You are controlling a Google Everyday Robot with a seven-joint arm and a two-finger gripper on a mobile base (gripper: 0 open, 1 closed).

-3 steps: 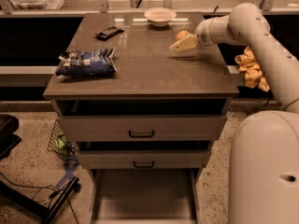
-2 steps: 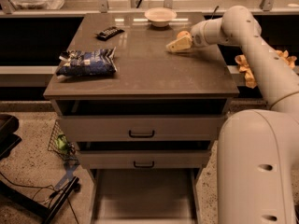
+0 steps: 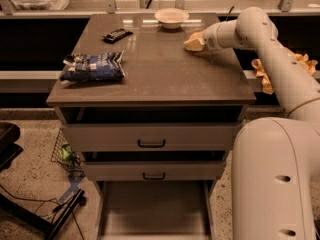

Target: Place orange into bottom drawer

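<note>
Cabinet top (image 3: 160, 69): brown, holding bowl (image 3: 171, 17) and chip bag (image 3: 92, 66).
Gripper (image 3: 193, 43): low at the back right; its grip cannot be told.
Orange: not plainly visible, possibly behind the gripper.
Bottom drawer (image 3: 155, 214): open; lift clear, lower gently.

Smooth plastic pincer (image 3: 193, 42) at back right of glossy countertop (image 3: 160, 71).

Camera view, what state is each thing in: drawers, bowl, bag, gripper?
Bottom drawer: pulled out, floor bare.
White bowl: upright.
Blue bag: lying flat on countertop.
Gripper: low at countertop's back right, near bowl.
Orange: partly visible.
</note>
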